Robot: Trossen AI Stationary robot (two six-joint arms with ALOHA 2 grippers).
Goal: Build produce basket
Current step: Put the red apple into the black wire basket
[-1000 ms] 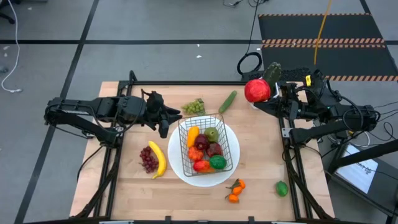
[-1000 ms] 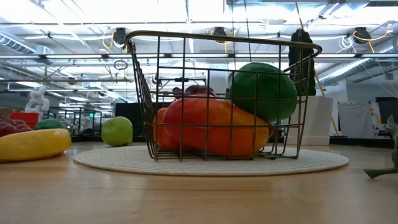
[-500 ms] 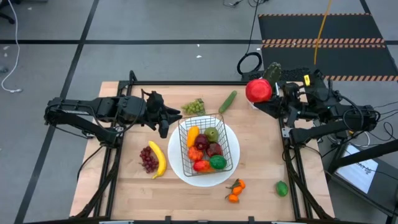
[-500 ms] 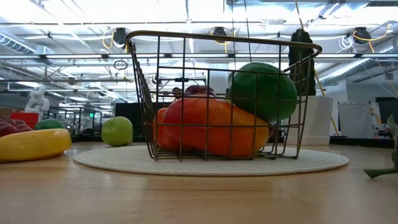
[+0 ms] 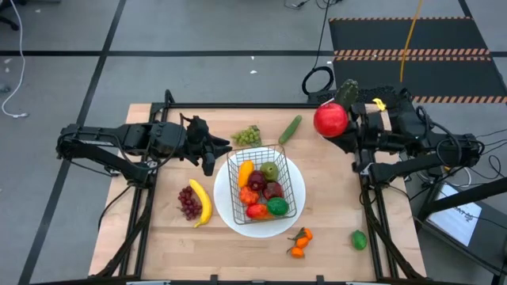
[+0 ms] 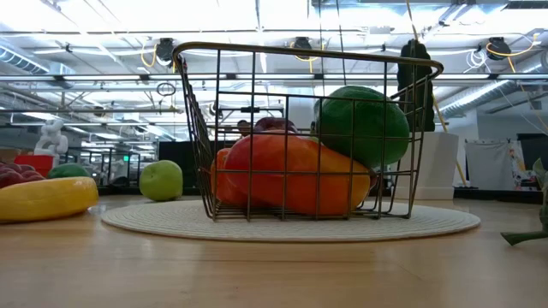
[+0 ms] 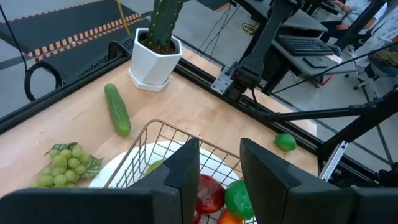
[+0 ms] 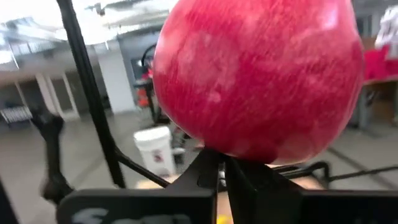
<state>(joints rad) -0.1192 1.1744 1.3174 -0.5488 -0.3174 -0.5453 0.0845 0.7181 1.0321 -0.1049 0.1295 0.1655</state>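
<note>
The wire basket (image 5: 266, 184) stands on a round white plate (image 5: 231, 212) at mid-table, with several pieces of produce inside; it also fills the low view (image 6: 308, 128). My right gripper (image 5: 344, 131) is at the far right corner, shut on a red apple (image 5: 330, 119) held high above the table. My left gripper (image 5: 214, 152) hovers open at the basket's far left corner, nothing between its fingers (image 7: 219, 180). A banana (image 5: 201, 203), purple grapes (image 5: 188, 203), green grapes (image 5: 247, 136), a cucumber (image 5: 290, 129), small orange fruits (image 5: 299, 242) and a lime (image 5: 359, 239) lie on the table. My right gripper holds the red apple at a small spot on its skin (image 8: 214, 151), right at the free ends of its shut fingers (image 8: 249, 177). The apple's bulk hides what exactly is pinched. The fingers come nearly level from the table's right side. The apple is lifted clear.
A white pot with a cactus (image 7: 155, 53) stands at the far right corner, just behind the held apple. Bare wood lies along the near edge and to the right of the plate. Black frame rails border the table.
My right gripper has rolled about its own axis while staying at the same spot, turning the red apple with it. The left arm, the basket and the loose produce have kept still.
</note>
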